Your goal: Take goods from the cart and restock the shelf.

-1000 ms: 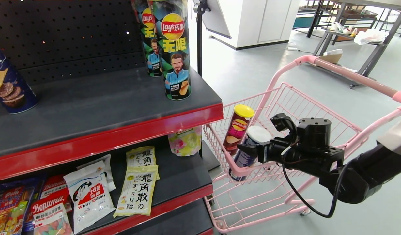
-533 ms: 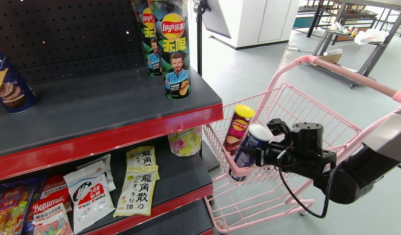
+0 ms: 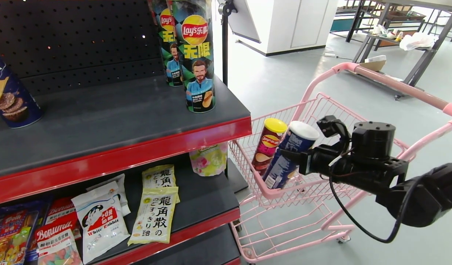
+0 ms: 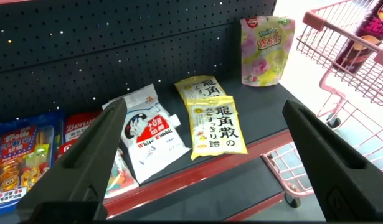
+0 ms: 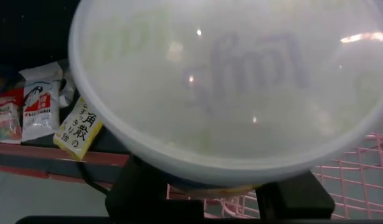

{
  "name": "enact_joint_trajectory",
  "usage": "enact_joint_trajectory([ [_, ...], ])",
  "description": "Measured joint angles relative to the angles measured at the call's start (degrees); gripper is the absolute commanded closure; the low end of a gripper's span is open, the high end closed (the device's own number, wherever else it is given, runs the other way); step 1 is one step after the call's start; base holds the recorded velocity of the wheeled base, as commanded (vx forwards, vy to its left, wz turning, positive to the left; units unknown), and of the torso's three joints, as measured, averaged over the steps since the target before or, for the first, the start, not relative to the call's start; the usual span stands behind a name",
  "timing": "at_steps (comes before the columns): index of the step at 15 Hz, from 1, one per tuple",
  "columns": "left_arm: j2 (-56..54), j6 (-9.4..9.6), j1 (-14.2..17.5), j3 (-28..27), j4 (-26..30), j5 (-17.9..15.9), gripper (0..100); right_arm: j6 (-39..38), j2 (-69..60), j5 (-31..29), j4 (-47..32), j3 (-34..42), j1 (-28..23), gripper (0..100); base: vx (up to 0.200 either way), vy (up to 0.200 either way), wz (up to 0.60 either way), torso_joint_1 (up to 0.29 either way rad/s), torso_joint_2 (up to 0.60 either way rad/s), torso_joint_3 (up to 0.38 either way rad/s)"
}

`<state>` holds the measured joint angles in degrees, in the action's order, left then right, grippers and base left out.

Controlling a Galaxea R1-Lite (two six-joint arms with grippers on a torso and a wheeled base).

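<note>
Blue white-lidded chip can [image 3: 281, 170] tilts over the pink wire cart [image 3: 270, 194], gripped by the right claw [image 3: 297, 160] on a level arm, far finger hidden.

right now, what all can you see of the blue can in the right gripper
The blue can is a tall cylinder with a dark blue printed wrapper and a closed, whitish plastic lid. It is tilted, with the lid end higher. The right gripper clamps its upper half. Its base is inside the pink cart, beside a maroon can; whether the two cans touch cannot be told.
</note>
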<state>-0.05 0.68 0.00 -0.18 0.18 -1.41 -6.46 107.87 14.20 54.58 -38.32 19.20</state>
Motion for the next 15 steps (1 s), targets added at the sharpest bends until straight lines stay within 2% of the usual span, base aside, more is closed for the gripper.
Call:
enact_joint_trajectory([
  [3, 0.0, 0.02, 0.0, 0.0, 0.1, 0.0, 0, 0.8, -9.0, 0.2, -10.2, -3.6, -2.0, 100, 0.000, 0.000, 0.00, 0.000, 0.00, 0.000],
  [7, 0.0, -0.15, 0.0, 0.0, 0.0, 0.0, 0, 2.2, -23.4, -0.1, -41.6, -15.4, -4.0, 100, 0.000, 0.000, 0.00, 0.000, 0.00, 0.000],
  [9, 0.0, -0.11, 0.0, 0.0, 0.1, 0.0, 0, 4.7, -32.2, -2.8, -56.1, -17.9, -4.2, 100, 0.000, 0.000, 0.00, 0.000, 0.00, 0.000],
  [10, 0.0, -0.09, 0.0, 0.0, 0.1, 0.0, 0, 6.3, -35.9, -4.5, -60.8, -18.0, -4.3, 100, 0.000, 0.000, 0.00, 0.000, 0.00, 0.000],
  [12, 0.0, 0.05, 0.0, 0.0, 0.0, 0.0, 0, 8.1, -44.0, -6.8, -65.4, -13.6, -4.5, 100, 0.000, 0.000, 0.00, 0.000, 0.00, 0.000],
  [15, 0.0, -0.09, 0.0, 0.0, 0.0, 0.0, 0, 9.0, -52.9, -9.6, -66.9, -6.2, -6.5, 100, 0.000, 0.000, 0.00, 0.000, 0.00, 0.000],
])
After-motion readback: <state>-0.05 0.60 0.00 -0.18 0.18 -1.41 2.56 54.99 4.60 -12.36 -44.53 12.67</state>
